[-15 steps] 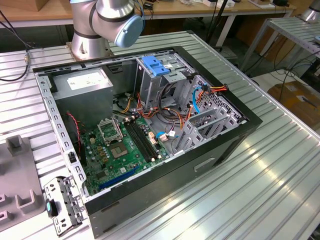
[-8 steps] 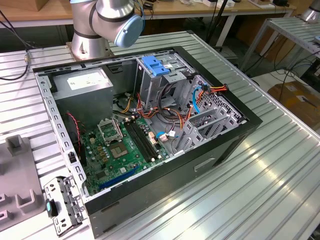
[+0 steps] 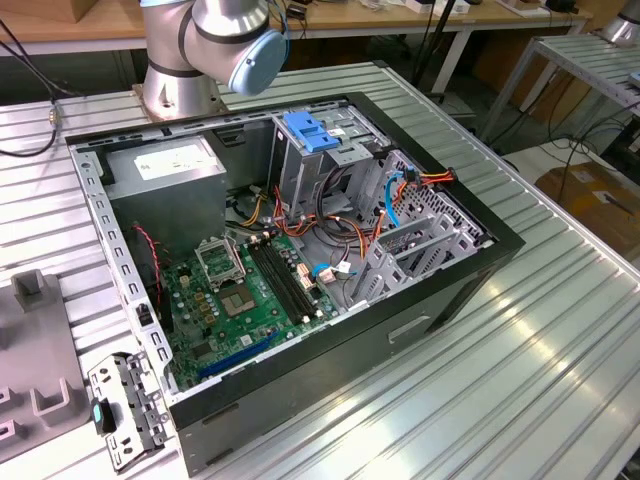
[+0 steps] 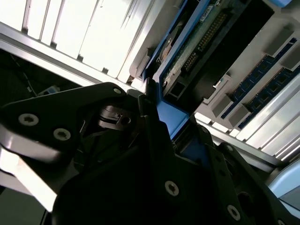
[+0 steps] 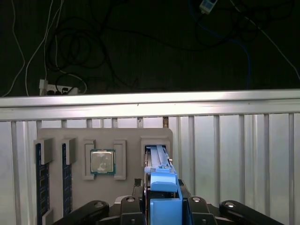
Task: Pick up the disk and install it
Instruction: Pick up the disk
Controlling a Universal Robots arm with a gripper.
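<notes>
Disk (image 5: 159, 159), upright in a slot of the grey tray (image 5: 126, 140), clamped by the tool (image 5: 164, 187).

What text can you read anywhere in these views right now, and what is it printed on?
Nothing reads clearly.
On the white sticker of the power supply box: print too small to read.
On the processor chip in the grey tray: markings too blurred.
On the disk held by the end effector: no label legible.
</notes>
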